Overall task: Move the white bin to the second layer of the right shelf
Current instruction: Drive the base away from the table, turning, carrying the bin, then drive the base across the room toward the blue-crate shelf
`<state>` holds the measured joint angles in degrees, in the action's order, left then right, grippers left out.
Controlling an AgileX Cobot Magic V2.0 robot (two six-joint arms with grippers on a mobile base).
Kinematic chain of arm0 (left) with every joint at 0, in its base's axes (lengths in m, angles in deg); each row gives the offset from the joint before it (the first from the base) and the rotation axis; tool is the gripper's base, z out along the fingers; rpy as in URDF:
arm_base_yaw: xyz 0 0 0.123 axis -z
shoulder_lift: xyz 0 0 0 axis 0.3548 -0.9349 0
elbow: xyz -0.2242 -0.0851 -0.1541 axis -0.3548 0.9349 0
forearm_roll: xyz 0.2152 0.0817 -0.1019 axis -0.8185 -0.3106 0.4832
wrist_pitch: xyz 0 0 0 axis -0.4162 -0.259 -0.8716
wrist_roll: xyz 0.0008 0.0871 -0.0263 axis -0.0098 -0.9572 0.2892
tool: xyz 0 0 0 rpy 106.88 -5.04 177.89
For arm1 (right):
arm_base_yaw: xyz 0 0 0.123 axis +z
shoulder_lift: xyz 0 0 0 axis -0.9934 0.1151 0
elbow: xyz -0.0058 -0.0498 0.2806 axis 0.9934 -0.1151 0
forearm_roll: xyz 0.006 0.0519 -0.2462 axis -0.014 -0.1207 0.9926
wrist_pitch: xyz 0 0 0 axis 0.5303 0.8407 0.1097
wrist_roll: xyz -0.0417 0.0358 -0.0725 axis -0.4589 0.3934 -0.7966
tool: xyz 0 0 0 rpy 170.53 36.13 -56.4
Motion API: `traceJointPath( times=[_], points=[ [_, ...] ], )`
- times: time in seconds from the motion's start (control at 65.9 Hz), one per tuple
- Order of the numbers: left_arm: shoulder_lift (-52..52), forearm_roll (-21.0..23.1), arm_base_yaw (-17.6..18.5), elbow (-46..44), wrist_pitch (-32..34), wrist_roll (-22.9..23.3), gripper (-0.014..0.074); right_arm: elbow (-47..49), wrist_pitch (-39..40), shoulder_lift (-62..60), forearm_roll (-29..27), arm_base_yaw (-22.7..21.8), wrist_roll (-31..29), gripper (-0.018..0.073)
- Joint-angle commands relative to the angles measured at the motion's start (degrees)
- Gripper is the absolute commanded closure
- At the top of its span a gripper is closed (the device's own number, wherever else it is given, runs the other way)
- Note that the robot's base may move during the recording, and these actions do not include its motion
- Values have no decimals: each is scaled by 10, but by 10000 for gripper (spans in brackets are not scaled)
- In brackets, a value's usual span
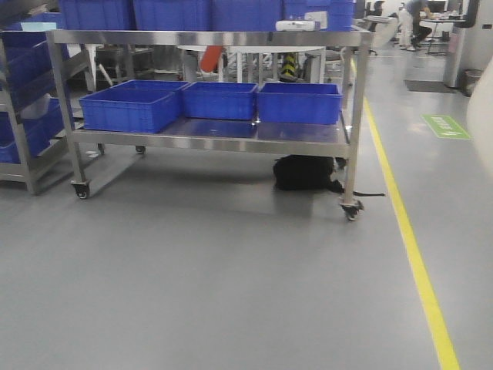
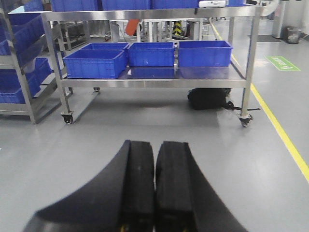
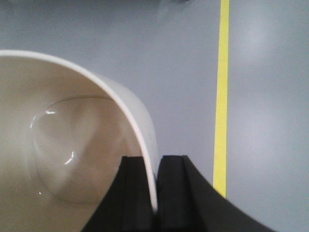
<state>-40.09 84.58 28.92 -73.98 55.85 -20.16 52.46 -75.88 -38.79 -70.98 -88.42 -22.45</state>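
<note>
A: While the right gripper [image 3: 157, 166] is pinched shut over one wall of the white bin [image 3: 72, 145], which way does the tub lie from it?

B: To its left and ahead, in the right wrist view. One finger sits inside the rim and the other outside, with the thin wall between them. The bin hangs clear of the grey floor [image 3: 159, 43], its mouth towards the camera. The yellow line [image 3: 221, 96] runs on the gripper's other side.

A: And the left gripper [image 2: 155, 154]?

B: Its fingers are pressed together with nothing between them, and it points at the steel cart [image 2: 145, 15] with the blue crates [image 2: 94, 63]. It has no share in the hold, so I judge the right arm bears the bin alone.

A: Where is the roller level it's meant for?

B: Not in any view. The cart ahead has flat shelves, and the rack at the left edge [image 1: 21, 146] is cut off. I can't say which way the bin must travel.

A: Anything else unclear?

B: Most of the bin is cropped, so its far rim is hidden, and I can't tell whether it hangs level. A pale blur at the front view's right edge [image 1: 483, 116] may be the bin, but I can't be sure.
</note>
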Motion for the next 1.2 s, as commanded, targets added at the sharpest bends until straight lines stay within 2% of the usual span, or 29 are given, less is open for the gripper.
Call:
traceJointPath(
  times=[0.0, 1.184],
  points=[
    [9, 0, 2, 21, 50, 3, 512, 18, 46, -1, -7, -3, 3, 511],
    [9, 0, 2, 21, 50, 3, 512, 18, 44, -1, -7, -3, 3, 511]
  ],
)
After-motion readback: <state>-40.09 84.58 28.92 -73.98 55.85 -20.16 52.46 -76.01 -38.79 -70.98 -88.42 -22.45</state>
